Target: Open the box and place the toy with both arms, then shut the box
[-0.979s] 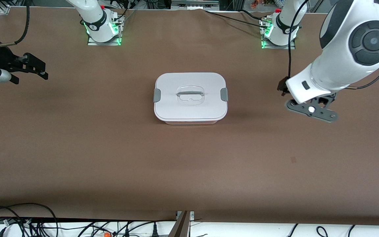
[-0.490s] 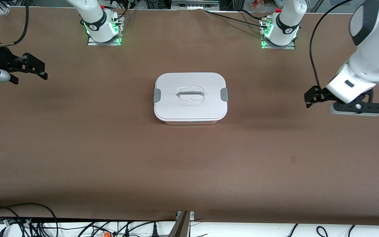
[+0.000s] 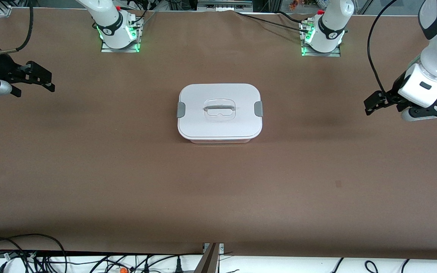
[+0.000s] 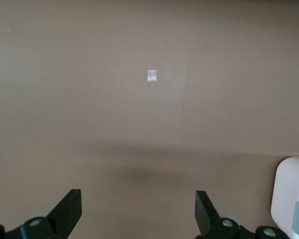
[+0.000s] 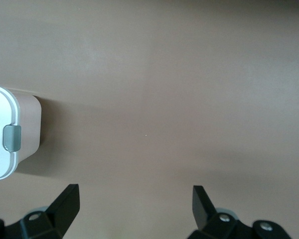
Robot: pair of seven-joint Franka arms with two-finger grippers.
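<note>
Box (image 3: pixel 219 112) sitting mid tabletop (image 3: pixel 127 182), lid (image 3: pixel 218 108) on, both grey clips (image 3: pixel 258 109) down; its long axis is running between the two arms' ends. Toy not showing in any view, maybe inside already, can't tell.

Left gripper (image 3: pixel 374 104) hovering over bare tabletop toward left arm's end, fingers (image 4: pixel 70 211) spread wide, holding nothing. Box edge is just showing at the rim of the left wrist view.

Right gripper (image 3: pixel 38 77) hovering over tabletop at right arm's end, fingers (image 5: pixel 65 204) released too, empty.

Both grippers well apart from the box, roughly level w/ it, one per clip end. Looks like task is done or not started; can't tell which.
</note>
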